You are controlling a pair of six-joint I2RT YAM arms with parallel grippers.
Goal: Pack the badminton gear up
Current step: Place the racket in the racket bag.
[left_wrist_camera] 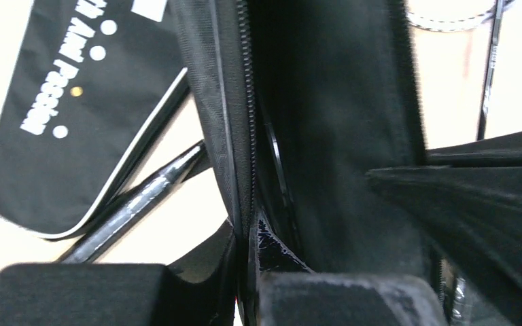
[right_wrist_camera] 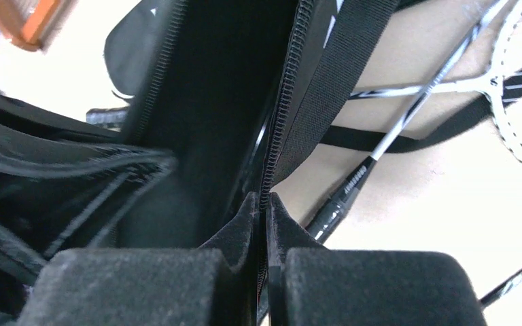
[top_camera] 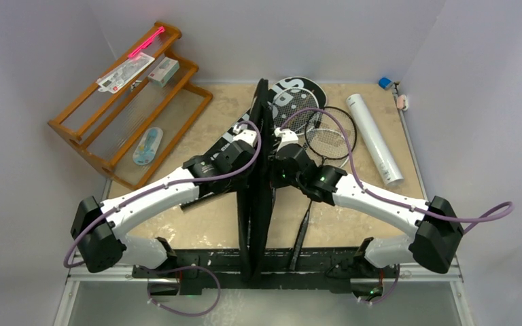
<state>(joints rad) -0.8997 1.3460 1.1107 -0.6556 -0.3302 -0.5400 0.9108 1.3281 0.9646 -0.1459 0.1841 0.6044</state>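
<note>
Mid-table, your left gripper (top_camera: 248, 136) and right gripper (top_camera: 287, 139) each pinch a zipper edge of the black cover (top_camera: 255, 204); tug unevenly and one could slip free.

Left hand (left_wrist_camera: 246, 261) clamped, right hand (right_wrist_camera: 266, 210) clamped

An upright case (top_camera: 257, 183) stands on edge along the middle of the table (top_camera: 204, 227), running from the near edge toward the far edge. Behind it, at the far edge, a cover (top_camera: 300, 92) lies flat. Rackets (top_camera: 326, 136) lie just right of the case, and the tube (top_camera: 375, 139) lies beyond them by the right edge. The rack (top_camera: 68, 129) sits at the far left corner with packets (top_camera: 124, 73) on it.
</note>
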